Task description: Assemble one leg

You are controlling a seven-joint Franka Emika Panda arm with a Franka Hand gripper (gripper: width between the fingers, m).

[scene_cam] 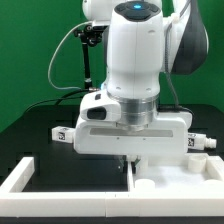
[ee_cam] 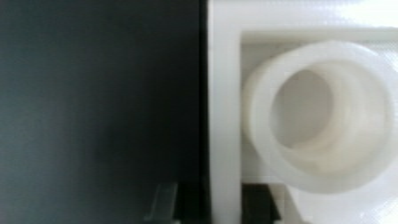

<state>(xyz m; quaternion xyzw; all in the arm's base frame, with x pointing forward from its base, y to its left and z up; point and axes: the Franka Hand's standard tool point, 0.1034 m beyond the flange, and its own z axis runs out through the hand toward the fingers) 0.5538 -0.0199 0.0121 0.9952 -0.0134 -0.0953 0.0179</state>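
The white tabletop (scene_cam: pixel 175 172) lies flat on the black table at the exterior view's lower right. In the wrist view its edge wall (ee_cam: pixel 222 110) runs up the picture, beside a large round socket (ee_cam: pixel 329 105) in its face. My gripper (scene_cam: pixel 128 158) hangs straight down at the tabletop's edge, its fingers in view below the white hand. In the wrist view the gripper (ee_cam: pixel 222 203) has one dark finger (ee_cam: pixel 173 203) on each side of the edge wall, pressed against it. White leg-like parts with tags (scene_cam: pixel 62 133) (scene_cam: pixel 200 143) lie behind the hand, partly hidden.
A white raised fence (scene_cam: pixel 25 178) frames the black table at the exterior view's lower left, reaching the tabletop's side. The arm's body and black cables (scene_cam: pixel 85 55) fill the back against a green backdrop.
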